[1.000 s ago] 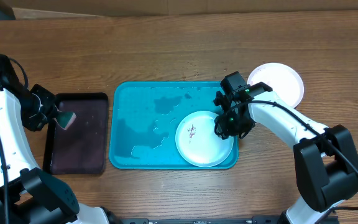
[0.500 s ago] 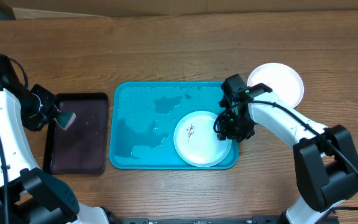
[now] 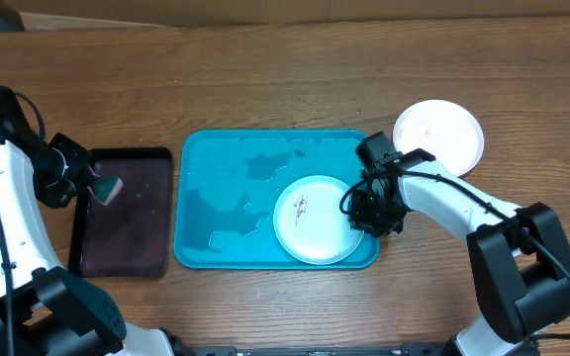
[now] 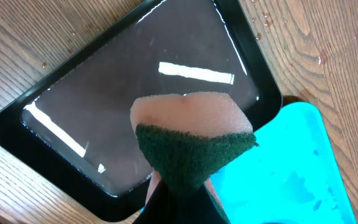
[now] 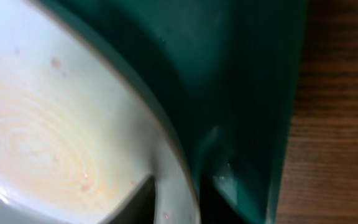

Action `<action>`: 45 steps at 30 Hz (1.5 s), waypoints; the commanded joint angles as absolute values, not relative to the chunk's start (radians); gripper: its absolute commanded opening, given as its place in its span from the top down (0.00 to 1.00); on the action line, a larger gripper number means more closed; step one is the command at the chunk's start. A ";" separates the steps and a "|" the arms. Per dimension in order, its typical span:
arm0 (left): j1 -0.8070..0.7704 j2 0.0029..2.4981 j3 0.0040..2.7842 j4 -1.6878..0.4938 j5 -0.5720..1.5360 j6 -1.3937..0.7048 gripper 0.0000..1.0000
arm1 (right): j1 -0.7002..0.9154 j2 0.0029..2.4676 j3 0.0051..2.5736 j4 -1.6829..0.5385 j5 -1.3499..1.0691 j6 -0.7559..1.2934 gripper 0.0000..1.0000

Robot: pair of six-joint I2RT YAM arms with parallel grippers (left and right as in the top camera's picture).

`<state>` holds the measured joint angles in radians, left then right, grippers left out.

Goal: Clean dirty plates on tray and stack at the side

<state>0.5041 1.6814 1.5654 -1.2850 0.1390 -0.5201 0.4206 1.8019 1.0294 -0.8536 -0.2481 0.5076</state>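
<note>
1. A turquoise tray (image 3: 216, 168) sits mid-worktop (image 3: 265, 79), with wet patches across its bare left half.
2. A smeared plate (image 3: 315, 222) lies flat in the tray's front right corner. Its edge comes close to the front and right rims, and there is a small red mark left of its centre.
3. The right jaws reach in over the tray's right rim and are closing on the smeared plate's right edge, one finger inside the plate and one outside.
4. A second plate (image 3: 441, 133) rests on the worktop past the tray's back right corner, apart from it.
5. A black tray (image 3: 127, 232) lies just beside the turquoise tray's left edge, with a thin strip of wood between them.
6. The left jaws, above the black tray's left rim, are clamped on a sponge (image 4: 191, 134) that is pink with a green face.
7. Open wood runs the whole width behind both trays.
</note>
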 commanded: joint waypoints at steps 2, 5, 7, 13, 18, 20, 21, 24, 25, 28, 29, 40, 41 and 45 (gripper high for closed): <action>0.503 1.681 1.566 -1.282 0.153 -0.501 0.96 | 0.426 1.829 1.000 -0.837 -0.230 0.533 0.90; 0.503 1.681 1.566 -1.282 0.183 -0.489 0.96 | 0.426 1.829 1.001 -0.805 -0.231 0.532 0.92; 0.501 1.681 1.566 -1.280 0.234 -0.458 0.96 | 0.426 1.829 1.001 -0.770 -0.230 0.532 0.93; 0.455 1.681 1.566 -1.260 0.364 -0.340 0.96 | 0.426 1.829 1.011 -0.621 -0.307 0.535 0.96; 0.357 1.681 1.566 -1.257 0.386 -0.278 0.96 | 0.426 1.829 1.011 -0.457 -0.312 0.562 0.96; 0.312 1.681 1.566 -1.255 0.386 -0.265 0.96 | 0.426 1.829 1.011 -0.416 -0.307 0.562 0.96; 0.285 1.681 1.566 -1.251 0.385 -0.265 0.96 | 0.426 1.829 1.011 -0.403 -0.300 0.562 0.96; 0.216 1.681 1.566 -1.238 0.385 -0.265 0.96 | 0.426 1.830 1.010 -0.385 -0.270 0.562 0.96; 0.191 1.681 1.566 -1.231 0.385 -0.265 0.96 | 0.426 1.830 1.009 -0.377 -0.262 0.561 0.96; 0.128 1.681 1.566 -1.212 0.385 -0.265 0.96 | 0.427 1.834 1.009 -0.360 -0.254 0.561 0.96; 0.104 1.681 1.566 -1.202 0.385 -0.265 0.96 | 0.429 1.840 1.009 -0.352 -0.255 0.561 0.96; -0.089 1.687 1.553 -1.147 0.259 -0.340 0.96 | 0.488 1.903 1.009 -0.264 -0.245 0.546 0.96; -0.101 1.691 1.547 -1.141 0.259 -0.340 0.96 | 0.492 1.903 1.009 -0.260 -0.244 0.546 0.96; -0.144 1.717 1.506 -1.099 0.259 -0.345 0.96 | 0.502 1.903 1.009 -0.259 -0.244 0.541 0.96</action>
<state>-0.1169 1.6882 1.5429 -1.1202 0.2775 -0.3229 0.4927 1.8843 1.0168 -0.2615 -0.2550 0.5495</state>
